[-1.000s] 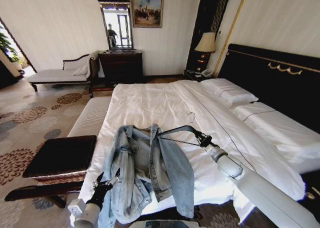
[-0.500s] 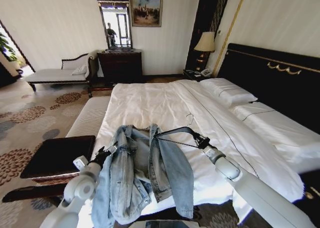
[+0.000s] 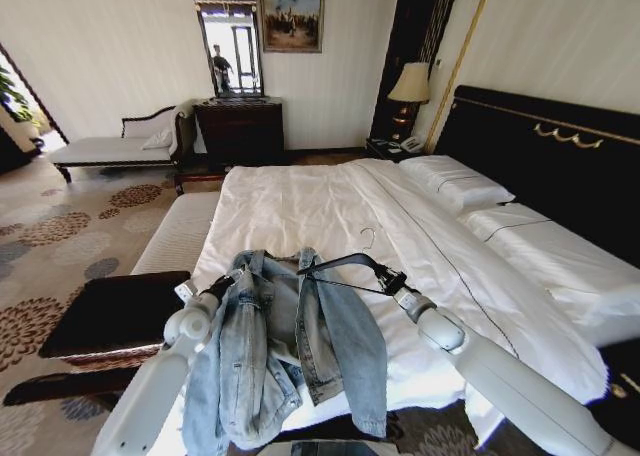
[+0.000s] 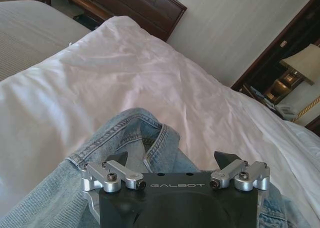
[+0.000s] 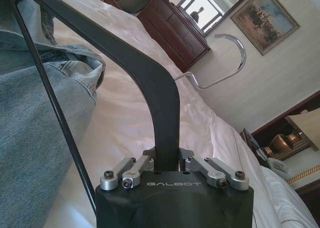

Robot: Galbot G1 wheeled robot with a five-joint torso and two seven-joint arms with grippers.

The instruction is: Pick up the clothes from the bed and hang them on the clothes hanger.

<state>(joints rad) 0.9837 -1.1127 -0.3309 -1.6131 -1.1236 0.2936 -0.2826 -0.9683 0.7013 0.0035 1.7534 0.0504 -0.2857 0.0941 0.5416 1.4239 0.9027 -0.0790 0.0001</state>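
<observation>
Nearest, jacket (image 3: 285, 356) draped over foot of bed (image 3: 300, 211), lower part hanging off the edge. Left gripper (image 4: 172, 160) over jacket's collar, fingers spread apart, gripping nothing. Right gripper (image 5: 167, 163) clamped on 1 end of hanger (image 3: 345, 266), other end tucked into jacket, hook (image 3: 368, 236) up. Farther off, 2 pillows (image 3: 455, 183) against headboard (image 3: 560, 156).

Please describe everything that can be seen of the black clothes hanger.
The clothes hanger is slim, black and triangular, with a thin lower bar and a curved silver metal hook on top. It looks like plastic or painted wood. The right hand is shut on one sloping shoulder and holds it above the white bed, tilted. Its far end reaches into the open light-blue denim jacket near the collar.
</observation>
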